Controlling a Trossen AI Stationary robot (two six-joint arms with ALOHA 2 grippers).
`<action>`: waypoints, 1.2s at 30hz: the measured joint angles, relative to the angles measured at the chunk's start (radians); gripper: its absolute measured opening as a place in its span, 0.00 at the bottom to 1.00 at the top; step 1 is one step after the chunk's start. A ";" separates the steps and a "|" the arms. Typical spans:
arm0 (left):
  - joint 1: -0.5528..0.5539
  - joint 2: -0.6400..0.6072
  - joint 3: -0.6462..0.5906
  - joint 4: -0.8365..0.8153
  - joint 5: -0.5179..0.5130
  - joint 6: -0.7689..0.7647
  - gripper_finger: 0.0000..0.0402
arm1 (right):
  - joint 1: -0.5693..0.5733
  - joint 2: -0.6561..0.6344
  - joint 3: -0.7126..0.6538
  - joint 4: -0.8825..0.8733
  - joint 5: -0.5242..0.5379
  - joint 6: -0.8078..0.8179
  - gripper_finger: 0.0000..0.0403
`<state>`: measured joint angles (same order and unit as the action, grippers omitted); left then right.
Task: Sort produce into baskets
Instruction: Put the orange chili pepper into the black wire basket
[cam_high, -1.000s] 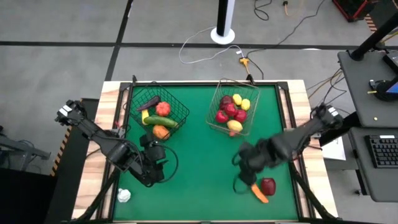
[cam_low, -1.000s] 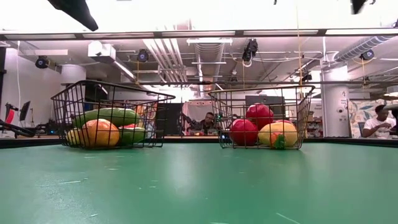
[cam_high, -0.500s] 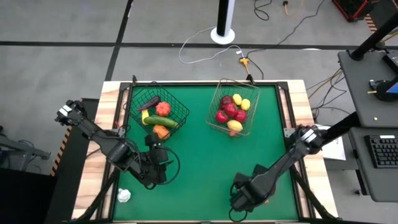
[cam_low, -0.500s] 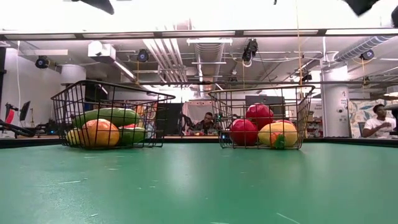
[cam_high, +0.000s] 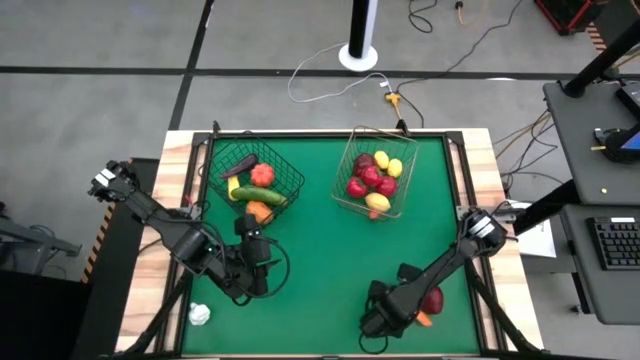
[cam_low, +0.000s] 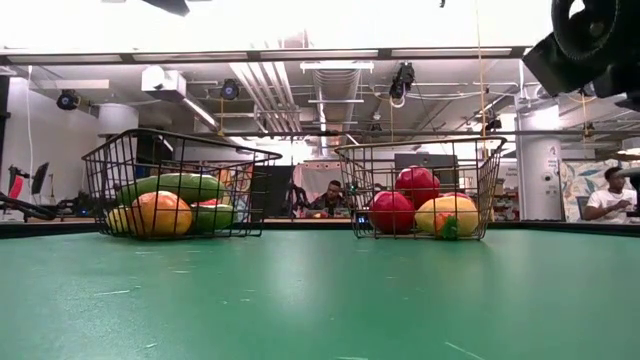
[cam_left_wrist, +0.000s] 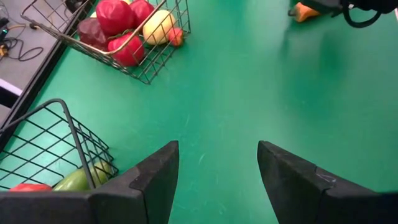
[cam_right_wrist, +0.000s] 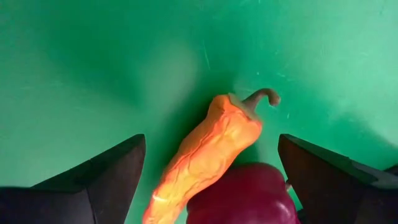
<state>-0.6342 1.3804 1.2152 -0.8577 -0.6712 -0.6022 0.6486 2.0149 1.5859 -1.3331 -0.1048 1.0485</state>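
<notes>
An orange pepper (cam_right_wrist: 211, 149) lies on the green table beside a dark red fruit (cam_right_wrist: 239, 198), near the front right (cam_high: 424, 320). My right gripper (cam_right_wrist: 211, 142) hangs open above them, pointing down, one finger on either side of the pepper without touching it. My left gripper (cam_left_wrist: 217, 152) is open and holds nothing; it hovers over the table's left half (cam_high: 255, 265). The dark basket (cam_high: 255, 175) holds green, orange and red produce. The pale basket (cam_high: 372, 172) holds red and yellow produce.
A small white item (cam_high: 200, 314) lies at the near-left corner of the green mat. Both baskets stand toward the far edge, the dark basket (cam_low: 175, 195) left of the pale basket (cam_low: 420, 190). Bare green mat (cam_high: 320, 260) lies between the arms. People sit in the room behind.
My right gripper has come down and swung toward the table's near edge, tipping to point almost straight down over the orange pepper and the dark red fruit. Its fingers stay open. The produce has not moved.
</notes>
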 joint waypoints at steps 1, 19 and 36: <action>0.000 0.000 0.000 0.000 0.000 0.000 0.50 | -0.001 -0.001 -0.007 0.006 -0.001 0.000 0.89; 0.000 0.003 0.000 0.010 -0.045 0.002 0.50 | 0.001 -0.010 -0.138 0.101 0.042 -0.035 0.64; -0.002 0.110 -0.002 0.184 -0.052 0.193 0.50 | -0.001 -0.222 -0.128 0.251 0.433 -0.049 0.24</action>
<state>-0.6359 1.4906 1.2134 -0.6738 -0.7227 -0.4089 0.6476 1.7934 1.4577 -1.0820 0.3284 0.9995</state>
